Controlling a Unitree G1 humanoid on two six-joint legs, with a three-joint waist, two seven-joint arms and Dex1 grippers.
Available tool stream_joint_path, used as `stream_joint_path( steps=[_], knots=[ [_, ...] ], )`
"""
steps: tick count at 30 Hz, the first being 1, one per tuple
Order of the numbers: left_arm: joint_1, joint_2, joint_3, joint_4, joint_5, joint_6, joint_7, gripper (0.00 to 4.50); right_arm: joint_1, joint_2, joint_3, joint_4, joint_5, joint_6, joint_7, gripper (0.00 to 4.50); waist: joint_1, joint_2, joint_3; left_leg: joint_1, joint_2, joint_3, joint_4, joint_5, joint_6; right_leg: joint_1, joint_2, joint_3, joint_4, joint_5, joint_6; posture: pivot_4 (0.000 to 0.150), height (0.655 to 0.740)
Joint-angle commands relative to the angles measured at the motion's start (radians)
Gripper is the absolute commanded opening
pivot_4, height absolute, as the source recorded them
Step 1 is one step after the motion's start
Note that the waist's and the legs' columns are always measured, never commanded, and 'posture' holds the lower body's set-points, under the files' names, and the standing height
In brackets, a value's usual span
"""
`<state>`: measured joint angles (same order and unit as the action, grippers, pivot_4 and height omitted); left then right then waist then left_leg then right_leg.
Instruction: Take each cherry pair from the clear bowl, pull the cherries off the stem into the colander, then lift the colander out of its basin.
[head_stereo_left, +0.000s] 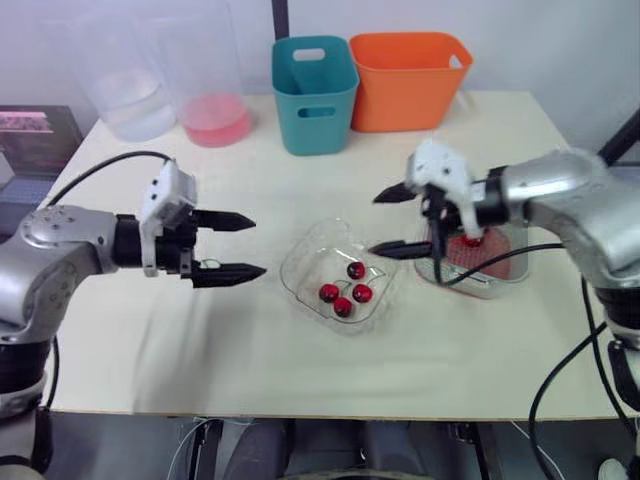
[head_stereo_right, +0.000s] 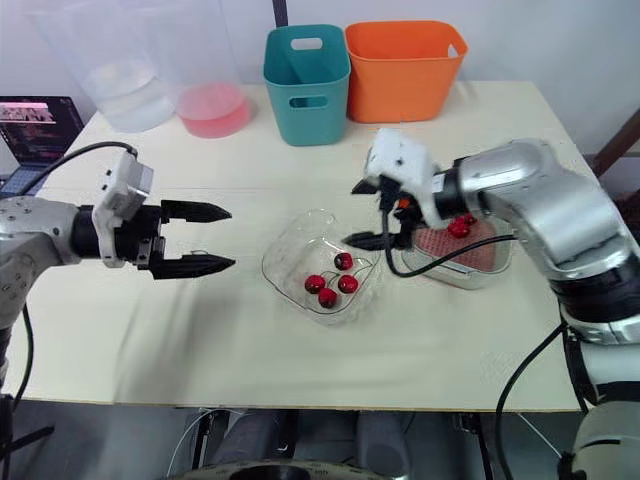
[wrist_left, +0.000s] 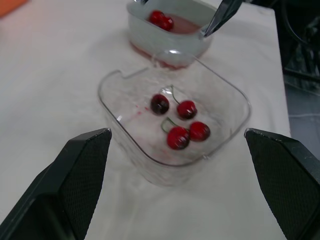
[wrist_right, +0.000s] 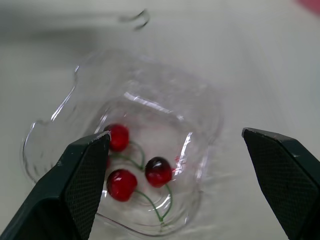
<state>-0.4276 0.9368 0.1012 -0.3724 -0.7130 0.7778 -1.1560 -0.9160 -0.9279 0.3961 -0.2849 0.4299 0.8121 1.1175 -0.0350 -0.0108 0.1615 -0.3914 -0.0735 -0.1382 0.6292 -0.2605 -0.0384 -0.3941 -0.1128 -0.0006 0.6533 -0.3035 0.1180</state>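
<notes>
While both claws hang empty over the table (head_stereo_left: 200, 340), four cherries (head_stereo_left: 344, 292) lie in the clear bowl (head_stereo_left: 300, 262) at table centre, apparently two pairs joined by thin green stems (wrist_right: 150, 202). My left gripper (head_stereo_left: 255, 246) hovers to the robot's left of the bowl, fingers spread wide and pointing at it. My right gripper (head_stereo_left: 376, 223) hovers betw. the bowl and the colander (head_stereo_right: 470, 250), also spread wide, pinching nothing. The red colander sits inside its clear basin (wrist_left: 165, 42), just right of the bowl, w/ two loose cherries (head_stereo_right: 460, 226) in it.

My read: the fruit looks light, smooth and round, so prob. slips or rolls off hard fingers, and bruises if squeezed. Stems look thin & bendy. I'd pinch a stem near its fork w/ one claw and take a cherry w/ the other. The bowl looks like light plastic and may slide if nudged. A teal bin (head_stereo_left: 315, 95) and an orange bin (head_stereo_left: 405, 85) stand at the back.
</notes>
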Motion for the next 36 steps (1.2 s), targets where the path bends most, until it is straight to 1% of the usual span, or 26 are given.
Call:
stream_joint_path(
  steps=[1,4,7,12,15,18,23,36],
  knots=[
    [0.000,-0.004,0.014,-0.079,-0.035,0.009,0.027,4.50,-0.047,0.018,0.122,0.026,-0.142,-0.099,0.083,4.50,0.001,0.000,0.000,0.000,0.000,0.000,0.000,0.000,0.000,0.000,0.000,0.000,0.000,0.000,0.000,0.150,0.7394],
    [0.009,-0.006,0.013,-0.111,-0.052,0.022,0.049,4.50,-0.066,0.045,0.188,0.073,-0.216,-0.142,0.135,4.50,-0.001,0.000,0.000,0.000,0.000,0.000,0.000,0.001,-0.002,0.000,0.000,0.000,0.000,0.000,0.000,0.150,0.7394],
    [0.038,0.023,0.002,-0.141,-0.046,0.025,0.041,4.50,-0.115,0.118,0.243,0.170,-0.323,-0.175,0.117,4.50,-0.013,0.000,0.000,0.000,0.000,0.000,0.000,0.001,-0.002,-0.001,0.000,0.000,0.001,0.000,0.000,0.150,0.7394],
    [0.055,0.025,-0.013,-0.151,-0.043,0.013,0.042,4.50,-0.143,0.188,0.290,0.225,-0.436,-0.236,0.136,4.50,-0.008,0.000,0.000,0.000,0.001,0.000,-0.001,0.002,-0.003,-0.003,0.002,0.001,0.003,0.000,0.000,0.150,0.7394],
    [0.053,0.024,-0.012,-0.148,-0.045,0.011,0.046,4.50,-0.133,0.192,0.318,0.234,-0.511,-0.303,0.155,3.67,-0.006,0.000,0.000,0.000,0.000,0.000,-0.001,0.002,-0.003,-0.003,0.001,0.001,0.002,0.000,0.000,0.150,0.7394],
    [0.049,0.025,-0.010,-0.145,-0.048,0.013,0.047,4.50,-0.125,0.194,0.335,0.230,-0.561,-0.366,0.183,2.21,-0.005,0.000,0.000,0.000,0.000,0.000,-0.001,0.002,-0.003,-0.002,0.001,0.001,0.002,0.000,0.000,0.150,0.7394],
    [0.024,0.015,-0.016,-0.143,-0.060,0.021,0.052,4.50,-0.121,0.227,0.352,0.229,-0.634,-0.425,0.214,2.21,-0.010,0.000,0.000,0.000,0.001,0.000,-0.001,0.002,-0.003,-0.003,0.001,0.001,0.003,0.000,0.000,0.150,0.7394],
    [-0.027,-0.024,-0.022,-0.139,-0.086,0.031,0.101,4.50,-0.116,0.286,0.390,0.294,-0.836,-0.533,0.249,2.21,-0.009,0.000,0.000,0.000,0.000,0.000,0.000,0.002,-0.004,-0.003,0.001,0.001,0.003,0.000,0.000,0.150,0.7394]
  ],
)
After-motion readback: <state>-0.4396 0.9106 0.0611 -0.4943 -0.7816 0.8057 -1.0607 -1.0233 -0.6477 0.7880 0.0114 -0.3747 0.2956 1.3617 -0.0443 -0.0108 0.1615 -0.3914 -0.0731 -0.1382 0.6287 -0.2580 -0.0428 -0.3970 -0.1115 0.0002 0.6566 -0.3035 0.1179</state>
